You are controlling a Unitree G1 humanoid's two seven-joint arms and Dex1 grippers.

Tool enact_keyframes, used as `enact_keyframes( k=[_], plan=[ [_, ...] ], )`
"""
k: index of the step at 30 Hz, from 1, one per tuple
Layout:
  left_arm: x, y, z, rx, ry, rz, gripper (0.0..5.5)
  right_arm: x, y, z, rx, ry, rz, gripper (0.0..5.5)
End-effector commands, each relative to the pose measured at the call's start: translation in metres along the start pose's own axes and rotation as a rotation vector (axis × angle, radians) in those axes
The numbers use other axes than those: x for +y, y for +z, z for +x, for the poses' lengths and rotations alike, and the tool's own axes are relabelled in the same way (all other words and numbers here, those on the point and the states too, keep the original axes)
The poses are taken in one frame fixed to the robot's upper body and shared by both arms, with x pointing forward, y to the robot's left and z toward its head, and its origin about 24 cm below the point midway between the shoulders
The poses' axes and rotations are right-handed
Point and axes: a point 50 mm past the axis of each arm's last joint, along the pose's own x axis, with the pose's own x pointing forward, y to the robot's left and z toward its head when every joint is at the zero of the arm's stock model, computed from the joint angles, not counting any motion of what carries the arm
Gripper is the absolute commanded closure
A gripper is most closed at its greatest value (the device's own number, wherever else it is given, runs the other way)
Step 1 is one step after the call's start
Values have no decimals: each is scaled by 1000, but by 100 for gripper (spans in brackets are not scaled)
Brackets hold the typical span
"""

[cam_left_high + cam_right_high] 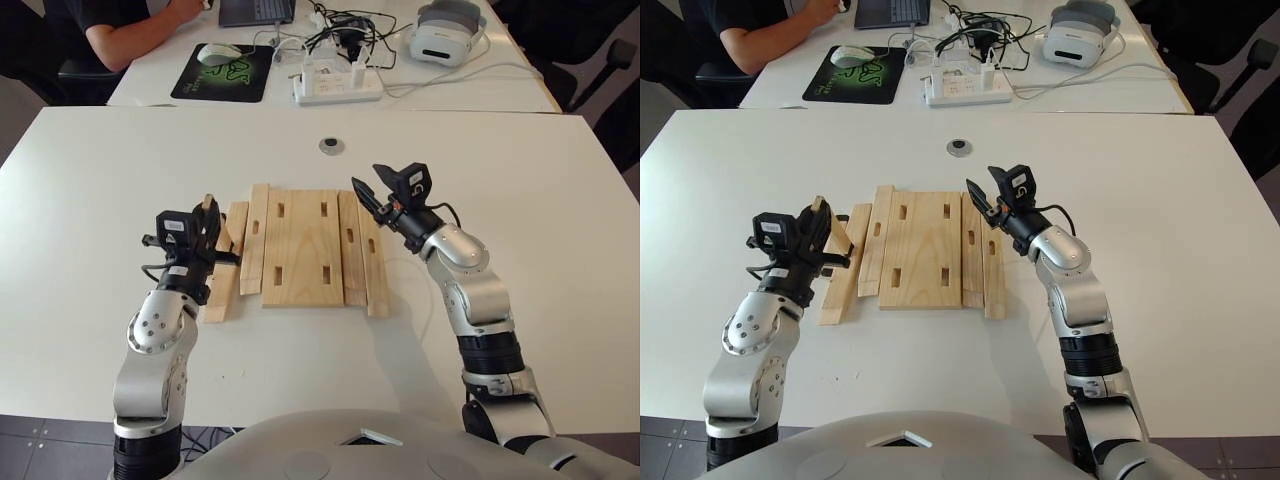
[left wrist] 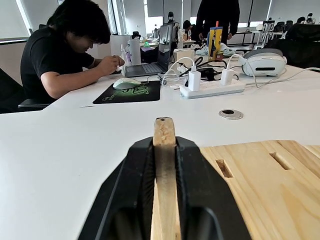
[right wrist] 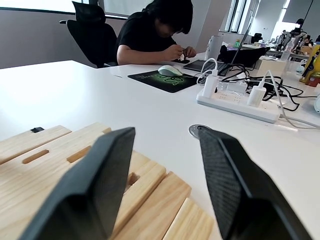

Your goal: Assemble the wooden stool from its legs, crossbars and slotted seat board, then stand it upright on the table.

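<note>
Left wrist view tells the story: the left gripper (image 1: pixel 207 238) is clamped on a thin wooden strip (image 2: pixel 164 150), pinching its flat faces, with the end poking out past the black fingers. Can't tell if it's a leg or a crossbar. It's tilted up off the table just left of the slotted seat board (image 1: pixel 300 245), which lies flat mid-table. Over on the other side the right gripper (image 1: pixel 386 186) hovers by the board's far right corner, fingers partly open, holding nothing.

My take on doing this step well: square the strip's end to one of the rectangular slots (image 1: pixel 282 210) before pushing. Let the right gripper pin the board so it doesn't skate across the smooth white table (image 1: pixel 100 180). The grip looks narrow, so the strip could pivot if it goes in crooked.

Everything's pale, unfinished wood with visible grain and crisp sawn edges. The loose strips (image 1: pixel 350 245) lie flat along both long sides of the board, and a few have slots of their own.
</note>
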Motion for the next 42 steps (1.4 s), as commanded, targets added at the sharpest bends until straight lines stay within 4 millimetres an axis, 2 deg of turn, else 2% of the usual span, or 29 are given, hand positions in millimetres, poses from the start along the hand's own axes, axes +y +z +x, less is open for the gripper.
enact_keyframes(
  k=[1,8,13,27,36,40,42],
  plan=[
    [3,-52,-18,262,22,-35,506,-2,5,2,-8,8,-24,315],
    [2,-38,2,210,13,-35,506,-1,4,4,-4,14,-20,315],
    [3,-34,6,205,5,-33,506,-1,3,5,-5,13,-18,315],
    [8,-46,-14,257,-15,1,506,0,3,3,-6,7,-19,315],
    [6,-43,-8,237,4,-8,506,-3,4,4,-10,6,-6,315],
    [7,-42,-4,229,4,-4,506,-12,8,6,-29,-37,19,315],
    [7,-41,1,220,-2,1,506,-29,15,5,-71,-125,79,315]
  ],
)
